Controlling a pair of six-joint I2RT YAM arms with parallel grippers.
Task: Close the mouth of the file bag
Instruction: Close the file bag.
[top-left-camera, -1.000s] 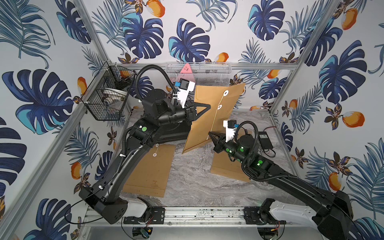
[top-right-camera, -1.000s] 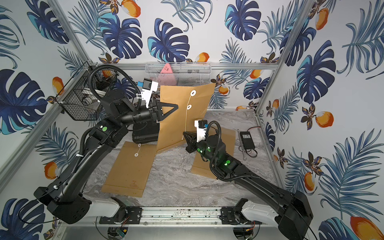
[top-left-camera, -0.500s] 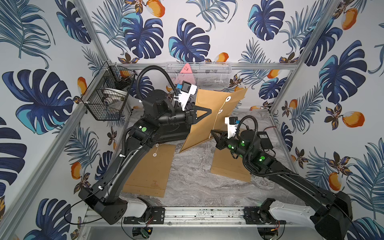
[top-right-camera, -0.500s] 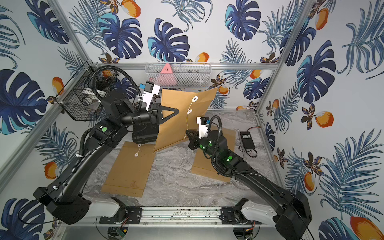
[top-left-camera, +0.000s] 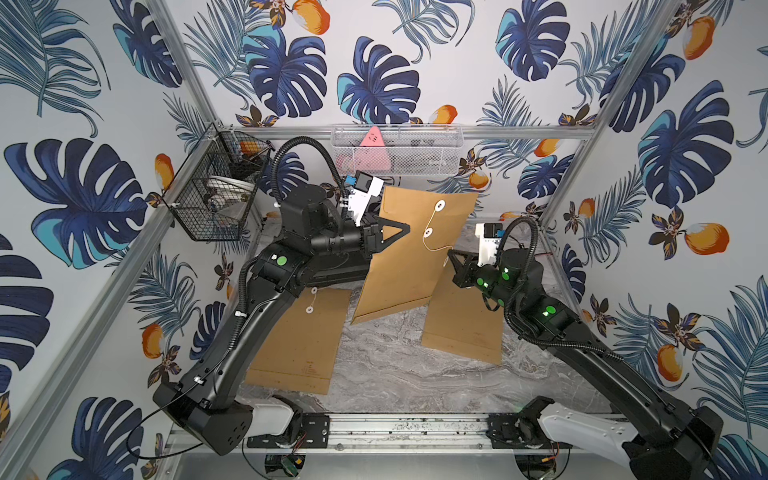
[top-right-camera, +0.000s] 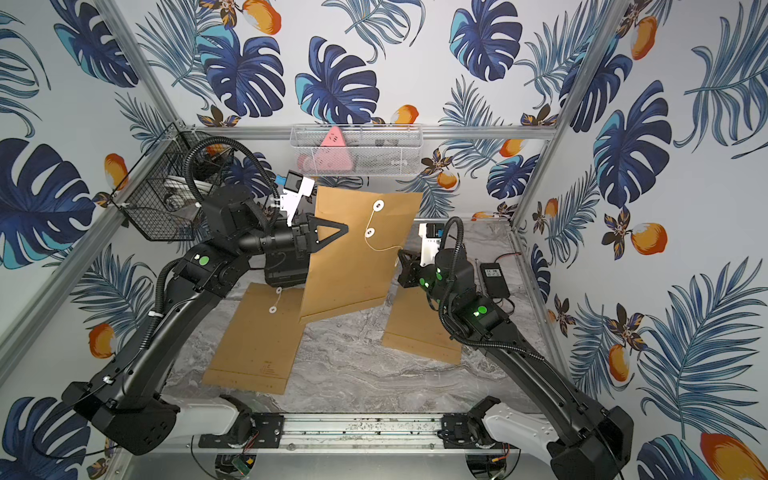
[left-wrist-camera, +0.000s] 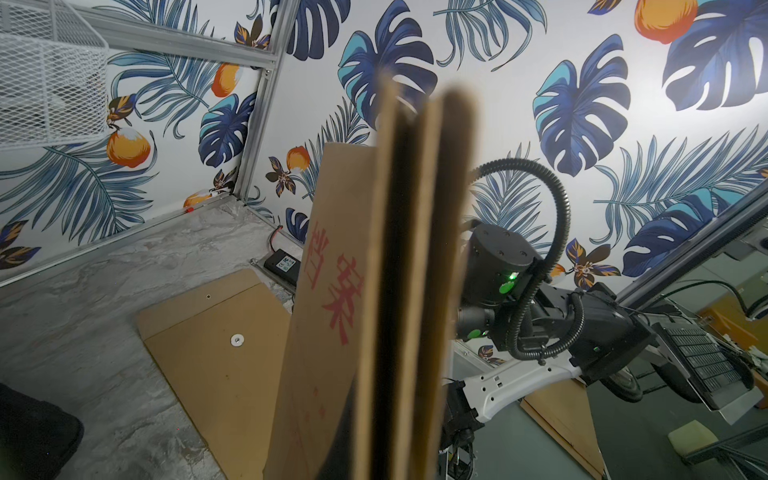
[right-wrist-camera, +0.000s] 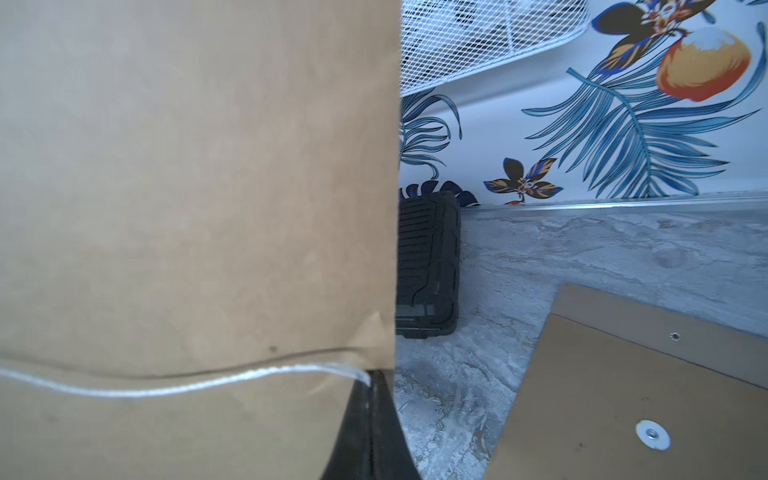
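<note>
Now the left claw is pressed together on the side edge of the file bag and holds it up between the two arms. The bag stands tall and leans a little, with its mouth end up. The right claw pinches the end of the white string. The string runs from the lower button across to that claw. The upper button sits just above the lower one. I think the right claw, the nearer one, must wind the string round both. The bag is flat brown paper with red writing on its back.
</note>
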